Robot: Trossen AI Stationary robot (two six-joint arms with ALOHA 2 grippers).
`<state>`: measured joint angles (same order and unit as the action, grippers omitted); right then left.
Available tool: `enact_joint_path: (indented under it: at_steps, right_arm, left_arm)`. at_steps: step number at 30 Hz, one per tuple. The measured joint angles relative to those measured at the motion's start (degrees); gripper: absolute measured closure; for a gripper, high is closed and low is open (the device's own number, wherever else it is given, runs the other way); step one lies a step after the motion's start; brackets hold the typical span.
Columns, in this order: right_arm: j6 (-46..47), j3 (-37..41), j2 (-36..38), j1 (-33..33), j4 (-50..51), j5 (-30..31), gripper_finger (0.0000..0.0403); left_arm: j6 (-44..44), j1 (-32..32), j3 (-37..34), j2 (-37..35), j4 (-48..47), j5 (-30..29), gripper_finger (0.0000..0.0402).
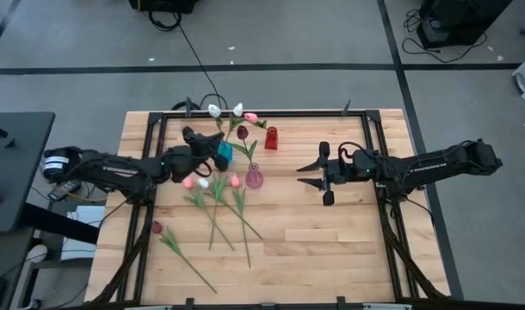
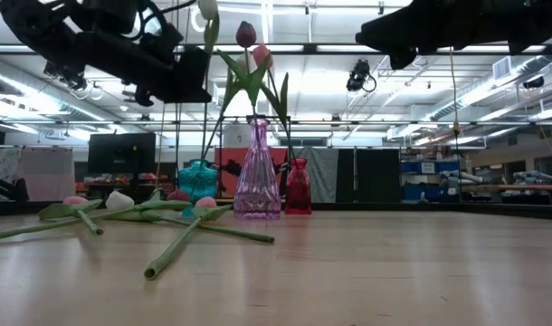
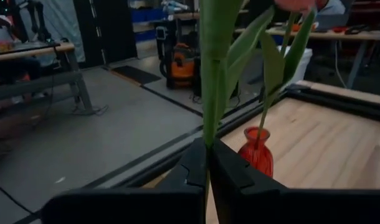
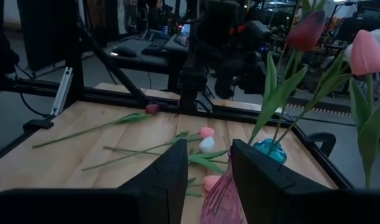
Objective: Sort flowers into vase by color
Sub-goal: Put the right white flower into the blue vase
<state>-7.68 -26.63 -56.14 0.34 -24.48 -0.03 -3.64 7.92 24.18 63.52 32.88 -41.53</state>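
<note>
Flowers lie in two groups: some already stand in vases at upper centre of the high view, others still rest on the wooden table (image 1: 331, 250). By size, the table comes first, then the two arms reaching in from either side. The left gripper (image 1: 196, 140), left of centre beside the teal vase (image 1: 224, 155), is clamped on a green stem (image 3: 212, 81), apparently the white tulip (image 1: 214, 110). The right gripper (image 1: 312, 175), right of centre, hangs with fingers spread and empty. The pink-purple vase (image 1: 255, 178) holds a dark red tulip (image 1: 242, 132), and a pink one (image 1: 250, 117) rises near the red vase (image 1: 271, 138). I judge the job under half done: three stems (image 1: 221, 207) lie at lower centre, and a dark red one (image 1: 181, 256) lower left.
</note>
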Motion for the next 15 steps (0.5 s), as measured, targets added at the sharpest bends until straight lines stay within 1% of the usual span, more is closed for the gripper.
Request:
enact_joint_path:
  at_steps: [2,11,15]
  right_arm:
    - [0.0,0.0,0.0,0.0,0.1,0.0,0.0269]
    - [0.33,0.0,-0.02,0.24,0.14,-0.02,0.0269]
    - [0.35,0.0,-0.02,1.0,0.05,-0.04,0.0269]
  left_arm:
    - [-0.45,0.0,0.0,1.03,-0.1,-0.21,0.039]
    - [-8.2,-0.02,0.0,4.11,-3.79,-0.35,0.0389]
    - [-11.14,-0.02,0.0,5.79,-4.74,-0.34,0.0379]
